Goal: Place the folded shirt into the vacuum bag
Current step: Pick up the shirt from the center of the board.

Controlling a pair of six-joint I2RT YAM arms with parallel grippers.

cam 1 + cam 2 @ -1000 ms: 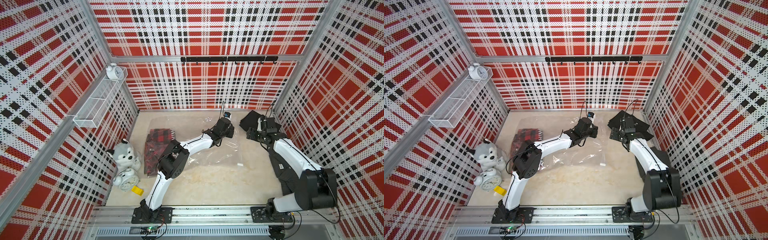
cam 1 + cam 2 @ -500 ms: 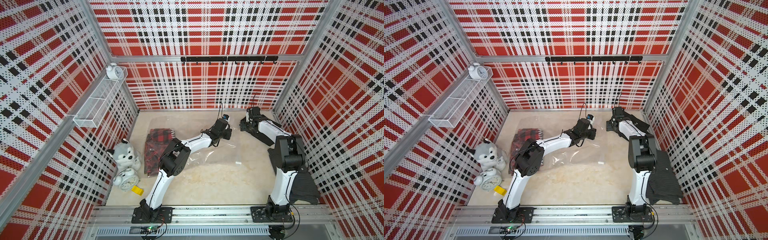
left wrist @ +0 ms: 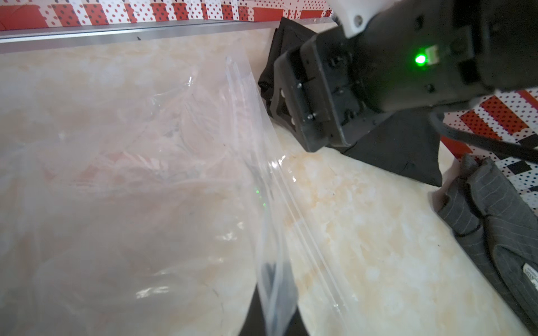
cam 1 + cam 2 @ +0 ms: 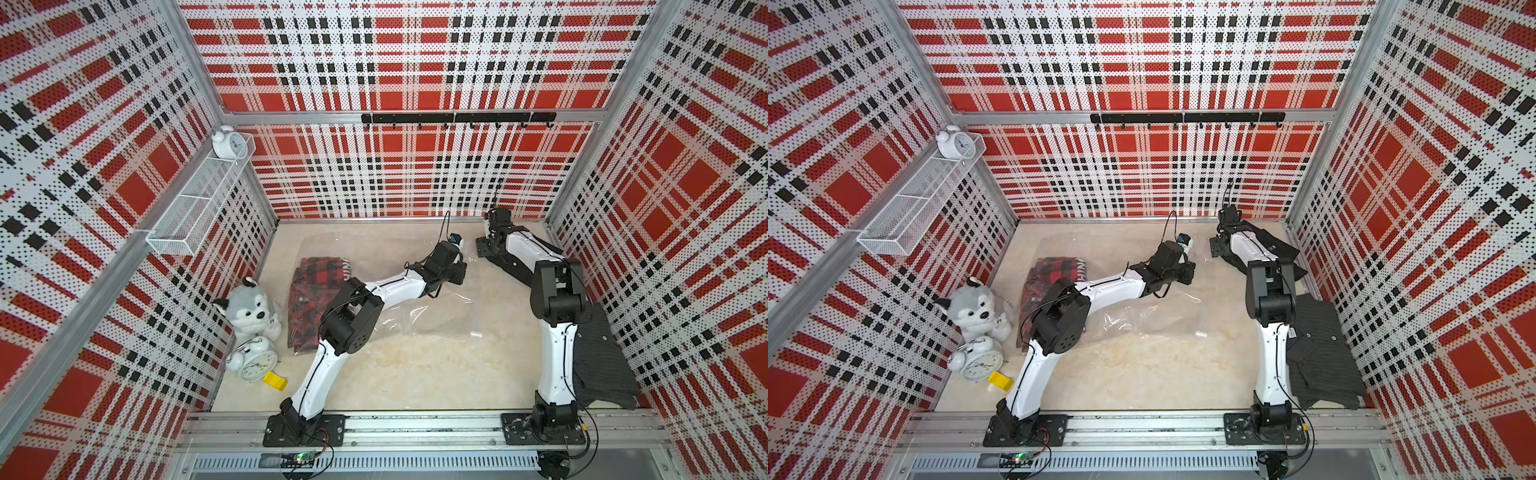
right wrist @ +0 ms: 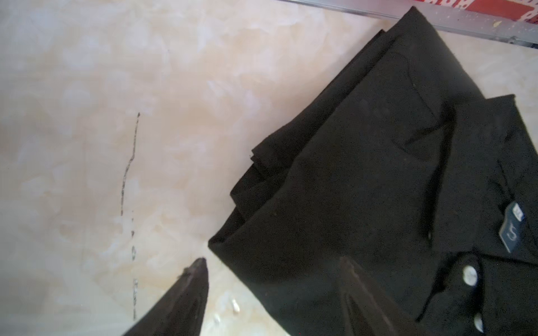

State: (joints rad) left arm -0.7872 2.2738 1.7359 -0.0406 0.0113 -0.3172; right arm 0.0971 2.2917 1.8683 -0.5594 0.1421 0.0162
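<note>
Left wrist view shows the vacuum bag [image 3: 145, 189], clear and crinkly, spread flat on the table [image 3: 364, 203]. The left gripper [image 3: 273, 311] has its jaws closed tight on the film at the bag's zip edge. Just beside that edge, outside the bag, lies the black folded shirt [image 5: 364, 174]. The right gripper [image 5: 273, 261] stands wide apart, straddling the shirt corner nearest the bag and holding nothing. The shirt looks light, soft and floppy, so it should be pinched through all its layers at that folded corner, or it may unfold. The bag's thin film is probably slippery.
</note>
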